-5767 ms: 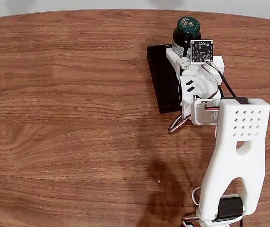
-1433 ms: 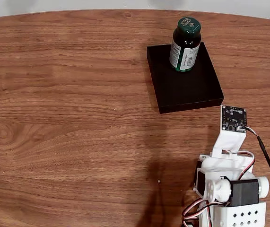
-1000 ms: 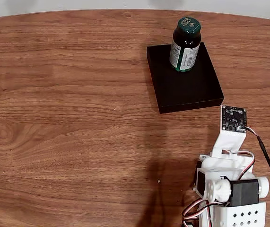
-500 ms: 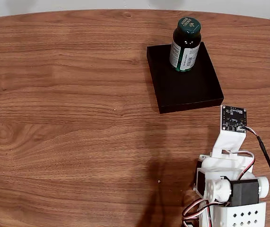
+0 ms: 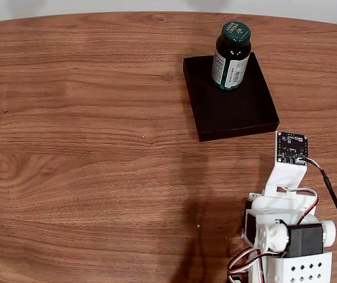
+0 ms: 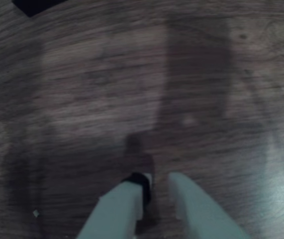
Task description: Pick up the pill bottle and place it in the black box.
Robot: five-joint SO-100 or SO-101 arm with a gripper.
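Pill bottle (image 5: 233, 54) upright inside black box (image 5: 233, 109), toward its far edge. Pincer (image 6: 159, 191) well apart from box, over bare table (image 5: 85, 147), tips slightly parted, empty.

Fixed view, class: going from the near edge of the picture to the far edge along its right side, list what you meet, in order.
Robot arm → small camera board on the arm → bare strip of wooden table → black box → pill bottle, standing upright in the far part of the box.
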